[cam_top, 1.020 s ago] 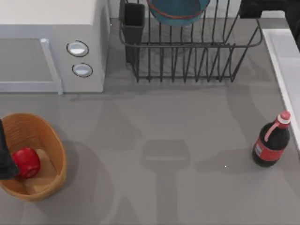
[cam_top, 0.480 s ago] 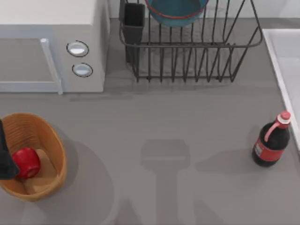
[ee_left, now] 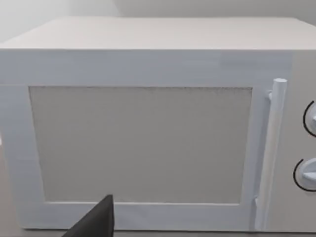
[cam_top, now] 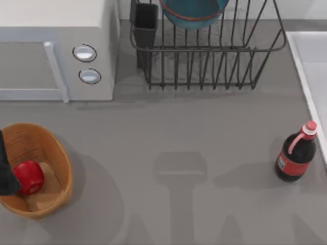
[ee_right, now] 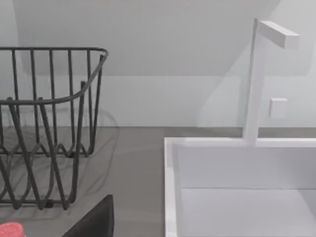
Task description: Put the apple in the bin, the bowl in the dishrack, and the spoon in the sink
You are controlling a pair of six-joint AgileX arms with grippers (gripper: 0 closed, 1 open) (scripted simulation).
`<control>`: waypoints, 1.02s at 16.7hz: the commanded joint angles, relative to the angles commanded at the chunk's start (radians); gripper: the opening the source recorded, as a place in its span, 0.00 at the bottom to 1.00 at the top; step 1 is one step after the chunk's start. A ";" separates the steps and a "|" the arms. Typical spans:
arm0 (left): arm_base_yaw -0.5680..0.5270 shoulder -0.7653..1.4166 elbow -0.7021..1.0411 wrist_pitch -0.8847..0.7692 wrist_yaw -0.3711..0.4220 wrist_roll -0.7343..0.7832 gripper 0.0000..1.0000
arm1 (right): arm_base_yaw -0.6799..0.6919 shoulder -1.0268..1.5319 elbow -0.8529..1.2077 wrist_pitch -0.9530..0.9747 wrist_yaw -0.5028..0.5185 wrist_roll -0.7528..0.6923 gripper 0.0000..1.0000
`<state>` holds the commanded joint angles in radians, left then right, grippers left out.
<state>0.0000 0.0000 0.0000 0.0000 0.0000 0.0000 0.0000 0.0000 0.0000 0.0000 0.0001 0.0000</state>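
The red apple (cam_top: 28, 176) lies inside the tan wicker bin (cam_top: 56, 153) at the table's left. A dark part of my left gripper (cam_top: 4, 172) hangs at the bin's left side, beside the apple. The blue bowl (cam_top: 193, 10) sits in the dark wire dishrack (cam_top: 204, 56) at the back; the dishrack (ee_right: 49, 123) also appears in the right wrist view. The white sink (cam_top: 309, 66) runs along the right edge, and its rim (ee_right: 170, 187) lies before my right wrist camera. One dark finger (ee_right: 94, 219) of the right gripper pokes into that view. The spoon is out of view.
A white microwave (cam_top: 56, 51) fills the back left, and its door (ee_left: 143, 143) faces the left wrist camera. A dark red-capped bottle (cam_top: 295, 153) stands near the sink. A white faucet (ee_right: 254, 79) rises behind the sink.
The dark right arm that showed at the top right corner one second ago has left the top view. The apple, the bin and the left arm have not moved.
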 joint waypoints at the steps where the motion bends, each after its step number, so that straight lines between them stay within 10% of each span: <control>1: 0.000 0.000 0.000 0.000 0.000 0.000 1.00 | 0.000 0.000 0.000 0.000 0.000 0.000 1.00; 9: 0.000 0.000 0.000 0.000 0.000 0.000 1.00 | -0.059 0.114 0.103 -0.104 0.003 0.030 1.00; 17: 0.000 0.000 0.000 0.000 0.000 0.000 1.00 | -0.253 0.772 0.490 -0.591 0.003 0.132 1.00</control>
<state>0.0000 0.0000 0.0000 0.0000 0.0000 0.0000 -0.2527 0.7722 0.4901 -0.5915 0.0028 0.1319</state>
